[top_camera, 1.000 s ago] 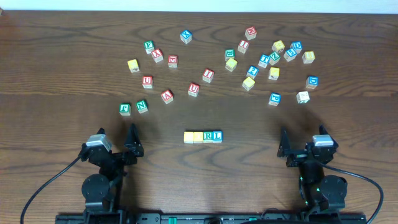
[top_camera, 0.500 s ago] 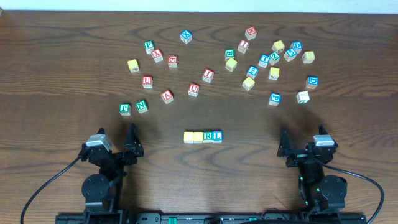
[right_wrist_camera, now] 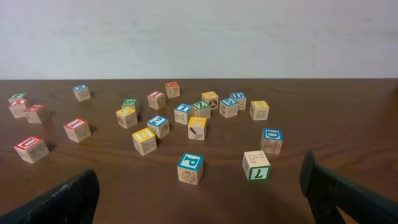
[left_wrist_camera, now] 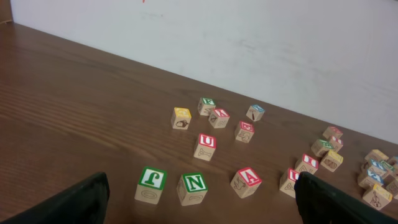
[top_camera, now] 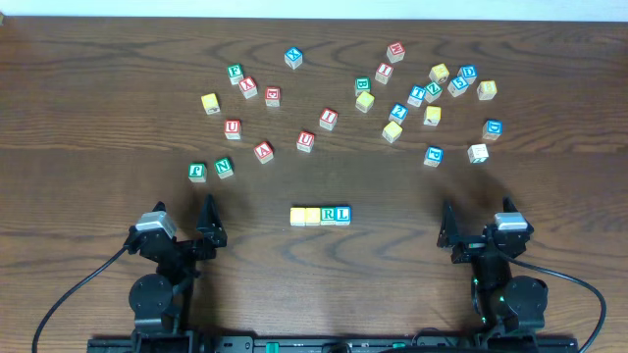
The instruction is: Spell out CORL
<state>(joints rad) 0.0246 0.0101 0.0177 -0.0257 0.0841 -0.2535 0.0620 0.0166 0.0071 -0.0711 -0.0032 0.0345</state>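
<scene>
Four blocks are forming a touching row at lower centre of the overhead frame. The right pair are showing R and L; the yellow pair cannot be read. The left gripper and right gripper are sitting wide, holding nothing. Loose blocks are lying scattered above.

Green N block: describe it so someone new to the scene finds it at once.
From the row of four blocks mid-table, look left toward the left arm. Two green-topped blocks sit side by side there; the green N block is the right-hand one, its neighbour showing a different letter.
</scene>
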